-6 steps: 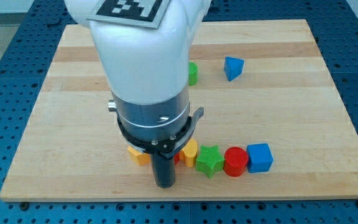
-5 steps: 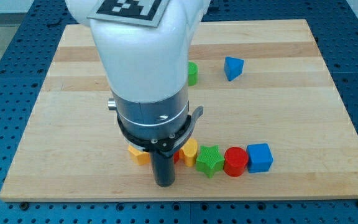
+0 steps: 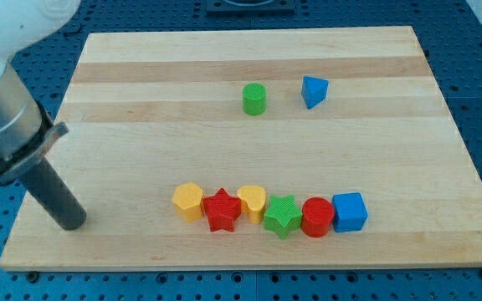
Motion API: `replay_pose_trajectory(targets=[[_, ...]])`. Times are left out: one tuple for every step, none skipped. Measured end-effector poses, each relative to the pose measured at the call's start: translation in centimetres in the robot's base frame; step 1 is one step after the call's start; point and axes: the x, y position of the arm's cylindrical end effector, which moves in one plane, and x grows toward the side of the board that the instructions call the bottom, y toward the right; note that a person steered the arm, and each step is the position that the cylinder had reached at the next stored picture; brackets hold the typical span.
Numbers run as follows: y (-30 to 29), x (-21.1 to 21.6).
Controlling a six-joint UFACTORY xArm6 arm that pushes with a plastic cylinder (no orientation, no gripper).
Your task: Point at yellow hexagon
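The yellow hexagon (image 3: 188, 201) lies at the left end of a row of blocks near the view's bottom. To its right follow a red star (image 3: 222, 209), a yellow heart-like block (image 3: 253, 202), a green star (image 3: 283, 216), a red cylinder (image 3: 317, 217) and a blue cube (image 3: 350, 211). My tip (image 3: 71, 222) rests on the board at the view's lower left, well to the left of the yellow hexagon and apart from every block.
A green cylinder (image 3: 254, 99) and a blue triangular block (image 3: 313, 90) stand in the upper middle of the wooden board (image 3: 392, 150). The arm's white and grey body fills the view's upper left corner.
The arm has swung from over the block row to the view's left edge. The tip went from just below the red star to the board's lower left. The blocks have not moved.
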Motion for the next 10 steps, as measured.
replay_pose_trajectory(targets=[[1.6,-1.9],[4.6,-3.4],[6.8,-4.8],[9.3,-5.2],[11.1,-5.2],[11.3,-5.0],[11.3,-4.7],[11.3,-4.1],[11.3,-3.8],[11.2,-3.0]])
